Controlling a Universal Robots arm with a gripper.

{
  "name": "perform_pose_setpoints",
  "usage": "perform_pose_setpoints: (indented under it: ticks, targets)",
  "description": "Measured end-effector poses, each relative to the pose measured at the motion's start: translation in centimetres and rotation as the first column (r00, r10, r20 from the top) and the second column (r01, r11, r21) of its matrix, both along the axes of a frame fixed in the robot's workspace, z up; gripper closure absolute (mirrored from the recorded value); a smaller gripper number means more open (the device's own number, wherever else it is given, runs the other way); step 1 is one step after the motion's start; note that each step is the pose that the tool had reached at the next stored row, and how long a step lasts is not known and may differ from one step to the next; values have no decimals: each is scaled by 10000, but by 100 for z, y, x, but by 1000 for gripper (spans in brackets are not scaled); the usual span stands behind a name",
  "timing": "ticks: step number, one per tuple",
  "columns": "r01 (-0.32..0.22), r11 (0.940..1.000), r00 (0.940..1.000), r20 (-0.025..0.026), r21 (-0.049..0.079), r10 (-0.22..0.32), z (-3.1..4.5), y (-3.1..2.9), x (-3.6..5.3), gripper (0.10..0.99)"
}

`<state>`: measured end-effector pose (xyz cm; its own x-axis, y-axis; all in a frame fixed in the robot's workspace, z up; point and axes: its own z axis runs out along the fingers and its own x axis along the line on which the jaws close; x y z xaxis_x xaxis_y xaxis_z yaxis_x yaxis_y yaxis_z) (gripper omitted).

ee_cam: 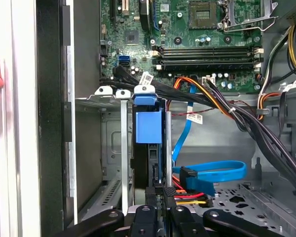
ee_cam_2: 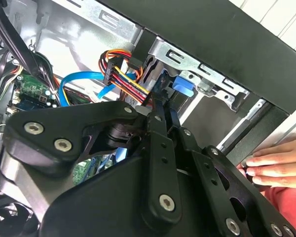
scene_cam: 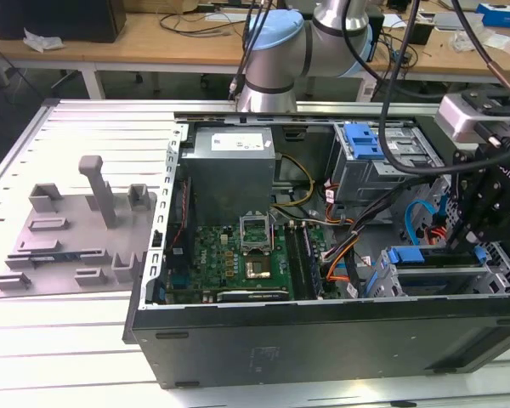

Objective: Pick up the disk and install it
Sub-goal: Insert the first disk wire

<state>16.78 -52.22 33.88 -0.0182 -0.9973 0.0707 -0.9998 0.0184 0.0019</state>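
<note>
End effector (ee_cam: 160, 193) pinching the disk (ee_cam: 149, 143), mostly hidden inside its drive cage (ee_cam: 123, 148).

The flat hard drive in its bright blue plastic carrier frame (ee_cam: 149, 148) stands on edge inside the metal drive cage of the open computer case. In the first wrist view its blue front face shows as an upright rectangle with a darker slab below, between two thin metal rails. In the exterior view its blue frame (scene_cam: 405, 255) sits along the cage top, near the case's front corner.
</note>
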Motion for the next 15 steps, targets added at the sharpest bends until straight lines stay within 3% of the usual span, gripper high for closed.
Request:
perform_pose_setpoints:
  ticks: [12, 13, 14, 15]
  targets:
    - [-1, 10000, 10000, 0, 26, 1, -68, 1, 0, 910]
    - [-1, 10000, 10000, 0, 18, 1, -63, 1, -1, 851]
    - [0, 10000, 10000, 3, 2, 0, -49, 0, -1, 851]
    - [-1, 10000, 10000, 8, 5, 1, -33, 1, 0, 780]
